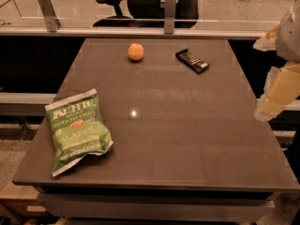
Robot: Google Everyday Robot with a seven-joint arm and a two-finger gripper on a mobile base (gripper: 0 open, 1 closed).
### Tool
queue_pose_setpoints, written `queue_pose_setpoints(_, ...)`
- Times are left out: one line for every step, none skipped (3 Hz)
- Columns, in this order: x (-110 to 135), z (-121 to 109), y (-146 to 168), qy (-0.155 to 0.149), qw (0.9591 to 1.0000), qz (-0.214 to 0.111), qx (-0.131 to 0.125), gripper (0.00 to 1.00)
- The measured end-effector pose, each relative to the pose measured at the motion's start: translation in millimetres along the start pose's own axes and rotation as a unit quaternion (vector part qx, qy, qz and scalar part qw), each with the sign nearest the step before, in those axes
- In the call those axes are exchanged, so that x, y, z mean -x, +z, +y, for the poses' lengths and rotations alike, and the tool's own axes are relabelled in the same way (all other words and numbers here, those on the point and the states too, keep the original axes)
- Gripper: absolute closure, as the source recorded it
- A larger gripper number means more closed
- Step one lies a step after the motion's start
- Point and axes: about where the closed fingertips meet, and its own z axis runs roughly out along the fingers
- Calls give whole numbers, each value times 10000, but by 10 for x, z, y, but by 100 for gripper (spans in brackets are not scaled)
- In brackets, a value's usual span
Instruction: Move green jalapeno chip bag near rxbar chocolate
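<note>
The green jalapeno chip bag (78, 130) lies flat on the near left part of the dark table (187, 135), with its white lettering facing up. The rxbar chocolate (192, 61), a small black wrapper, lies at the far right-middle of the table. My gripper (274, 95) hangs at the right edge of the view, beyond the table's right side. It is far from the bag and holds nothing that I can see.
A round orange fruit (135, 51) sits at the far middle of the table, left of the bar. A glass partition with metal posts (169, 11) runs behind the table, with an office chair (140, 3) beyond it.
</note>
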Motion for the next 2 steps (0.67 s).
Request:
queue_pose_setpoints(11,-5,-21,-5,10000,-13,-46,28)
queue_pose_setpoints(23,-10,-43,-10,10000,-25,-90,52)
